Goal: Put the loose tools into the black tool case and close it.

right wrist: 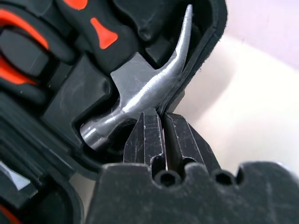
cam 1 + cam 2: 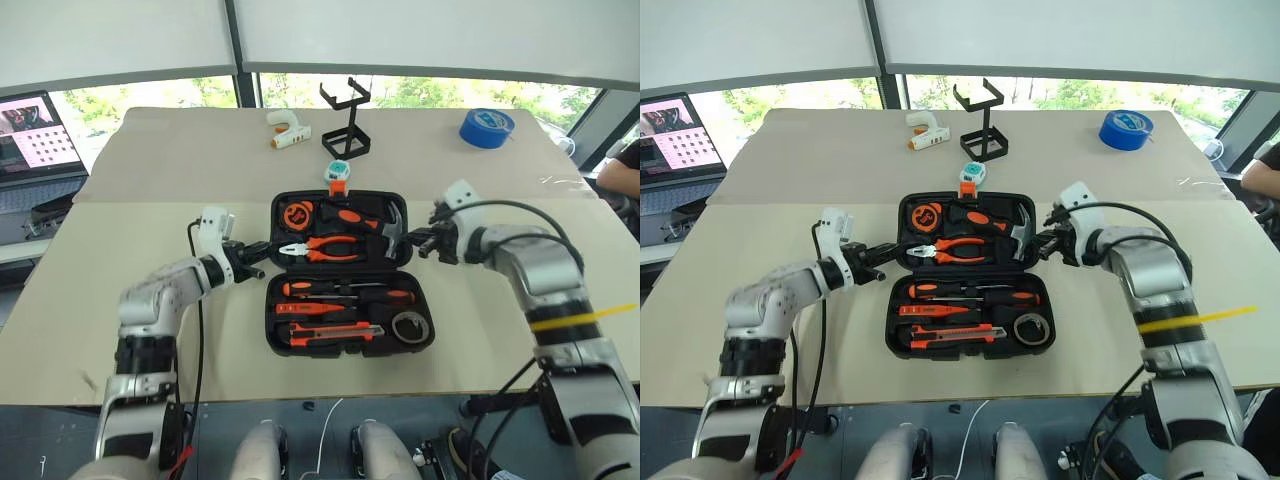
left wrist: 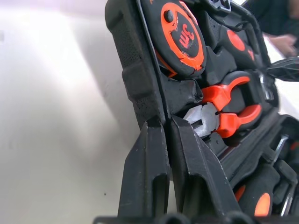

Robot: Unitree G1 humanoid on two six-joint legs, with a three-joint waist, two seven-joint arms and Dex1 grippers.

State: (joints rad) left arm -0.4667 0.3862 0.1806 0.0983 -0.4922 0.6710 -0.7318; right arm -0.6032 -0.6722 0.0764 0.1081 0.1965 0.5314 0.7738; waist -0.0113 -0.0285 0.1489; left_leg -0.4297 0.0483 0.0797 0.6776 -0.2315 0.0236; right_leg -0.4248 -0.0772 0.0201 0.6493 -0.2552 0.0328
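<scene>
While both grippers (image 2: 262, 252) (image 2: 415, 243) pinch the open black tool case's (image 2: 345, 345) lid, a black wire stand (image 2: 347, 122) stands behind.

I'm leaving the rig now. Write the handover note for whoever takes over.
Left gripper: fingers shut on the left edge of the black tool case's far half.
Right gripper: fingers shut on that half's right edge, by the hammer.
Case lies open on the table.
Done: screwdrivers, utility knife and small tape roll sit in the near half's slots.
Left: fold the far half over and latch it.
</scene>
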